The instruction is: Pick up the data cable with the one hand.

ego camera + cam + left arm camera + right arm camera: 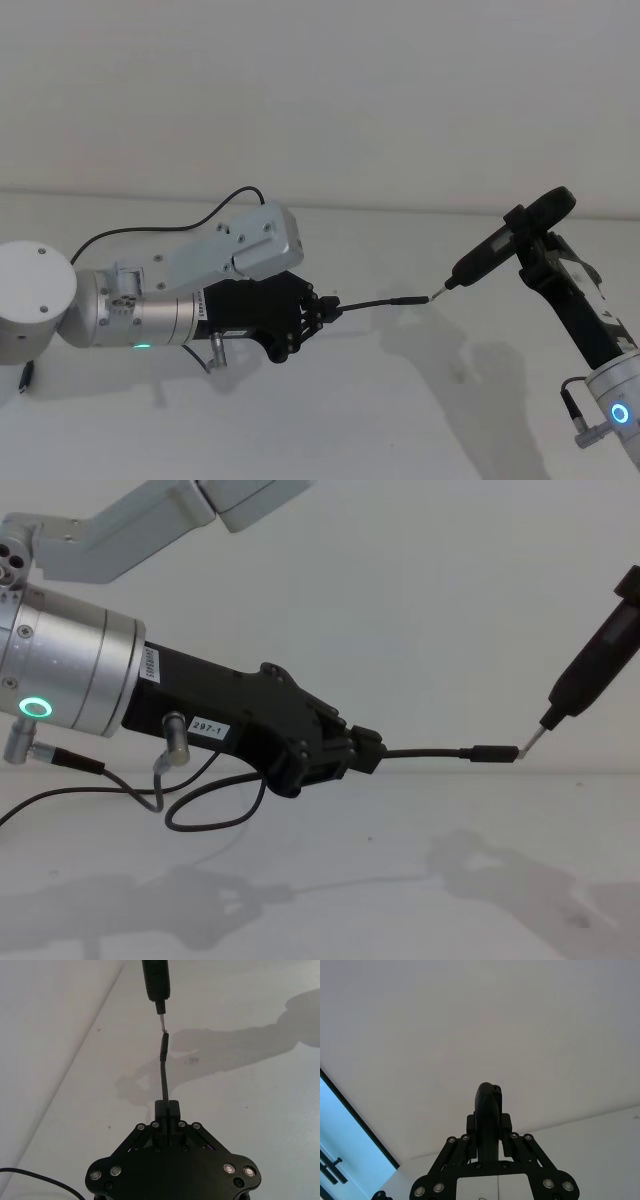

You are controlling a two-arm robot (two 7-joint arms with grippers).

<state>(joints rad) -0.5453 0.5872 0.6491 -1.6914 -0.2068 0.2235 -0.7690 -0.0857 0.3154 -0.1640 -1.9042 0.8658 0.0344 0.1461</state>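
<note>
Left gripper: you see the left gripper (322,306) reaching toward the right above the white table (400,400); in the chest view (368,752) it comes in from the left on a silver cylinder with a green ring light (36,708) and carries a small white number label (208,727).
Its fingers: closed tight on the data cable, pinching it a short way behind the plug; in the left wrist view (166,1109) the two pads meet around the cord.
Data cable: the data cable (375,302) sticks out nearly level from the fingertips, held clear of the table, its shadow lying below it. You can follow only this short stretch; where the cord runs behind the fingers is hidden by the gripper body.
Plug: the slim black plug (492,753) ends in a short metal tip that you can barely make out.
Right gripper: the right gripper (489,1127) is raised at the right, fingers clamped on a dark slim tool (505,245) that slants down toward the plug.
Tool tip: the pointed metal tip (531,740) sits just beside the plug's end; you cannot tell whether they touch.
Other wire: a thin dark wire (215,800) loops under the left arm; its far end is cut off at the view's edge.
</note>
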